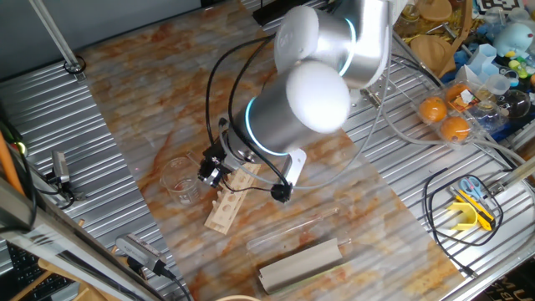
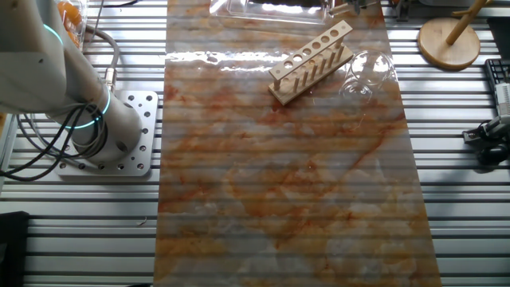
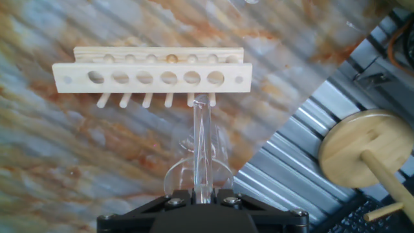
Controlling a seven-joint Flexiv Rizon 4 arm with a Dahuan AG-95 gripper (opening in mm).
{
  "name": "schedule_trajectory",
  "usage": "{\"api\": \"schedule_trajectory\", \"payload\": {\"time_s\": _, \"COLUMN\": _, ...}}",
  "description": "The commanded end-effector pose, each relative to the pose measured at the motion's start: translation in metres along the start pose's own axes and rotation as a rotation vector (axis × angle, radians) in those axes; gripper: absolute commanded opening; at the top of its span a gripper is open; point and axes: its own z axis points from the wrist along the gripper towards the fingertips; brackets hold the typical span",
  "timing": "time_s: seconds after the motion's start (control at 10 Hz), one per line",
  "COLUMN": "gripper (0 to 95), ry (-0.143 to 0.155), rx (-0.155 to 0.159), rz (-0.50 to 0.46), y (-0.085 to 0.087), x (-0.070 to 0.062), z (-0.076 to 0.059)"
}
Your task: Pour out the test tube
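Test tube (image 3: 200,145) clamped in the claw (image 3: 202,193), its long axis running toward 12 o'clock in the hand view, closed end near the wooden rack (image 3: 150,76). The beaker (image 3: 197,169) sits beneath the tube on the table (image 3: 77,149), directly under the claw.

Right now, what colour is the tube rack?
Pale, unfinished wood, a light beige. The tube rack shows best in the hand view.

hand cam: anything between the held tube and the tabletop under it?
Yes, the beaker sits below the test tube, which the gripper holds; the wooden rack lies beyond.
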Motion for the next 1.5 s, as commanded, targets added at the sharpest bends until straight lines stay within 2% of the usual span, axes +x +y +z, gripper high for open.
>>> {"api": "schedule_trajectory", "payload": {"time_s": 0.1, "gripper": 0.0, "ry": -0.029, "rx": -0.029, "rz": 0.046, "y": -0.001, "x": -0.001, "z": -0.001}}
{"api": "schedule_trajectory", "payload": {"time_s": 0.2, "gripper": 0.0, "ry": -0.054, "rx": -0.045, "rz": 0.073, "y": -0.001, "x": -0.001, "z": -0.001}}
{"api": "schedule_trajectory", "payload": {"time_s": 0.3, "gripper": 0.0, "ry": -0.077, "rx": -0.065, "rz": 0.042, "y": -0.001, "x": -0.001, "z": -0.001}}
{"api": "schedule_trajectory", "payload": {"time_s": 0.4, "gripper": 0.0, "ry": -0.090, "rx": -0.079, "rz": 0.034, "y": -0.001, "x": -0.001, "z": -0.001}}
{"api": "schedule_trajectory", "payload": {"time_s": 0.5, "gripper": 0.0, "ry": -0.105, "rx": -0.107, "rz": 0.023, "y": -0.001, "x": -0.001, "z": -0.001}}
{"api": "schedule_trajectory", "payload": {"time_s": 0.6, "gripper": 0.0, "ry": -0.104, "rx": -0.109, "rz": 0.033, "y": -0.001, "x": -0.001, "z": -0.001}}
{"api": "schedule_trajectory", "payload": {"time_s": 0.7, "gripper": 0.0, "ry": -0.107, "rx": -0.106, "rz": 0.049, "y": -0.001, "x": -0.001, "z": -0.001}}
{"api": "schedule_trajectory", "payload": {"time_s": 0.8, "gripper": 0.0, "ry": -0.130, "rx": -0.089, "rz": 0.060, "y": -0.001, "x": -0.001, "z": -0.001}}
{"api": "schedule_trajectory", "payload": {"time_s": 1.0, "gripper": 0.0, "ry": -0.173, "rx": -0.055, "rz": 0.018, "y": -0.001, "x": -0.001, "z": -0.001}}
{"api": "schedule_trajectory", "payload": {"time_s": 1.3, "gripper": 0.0, "ry": -0.186, "rx": -0.032, "rz": -0.007, "y": -0.002, "x": 0.000, "z": 0.003}}
{"api": "schedule_trajectory", "payload": {"time_s": 1.5, "gripper": 0.0, "ry": -0.215, "rx": -0.011, "rz": -0.032, "y": -0.007, "x": 0.003, "z": 0.010}}
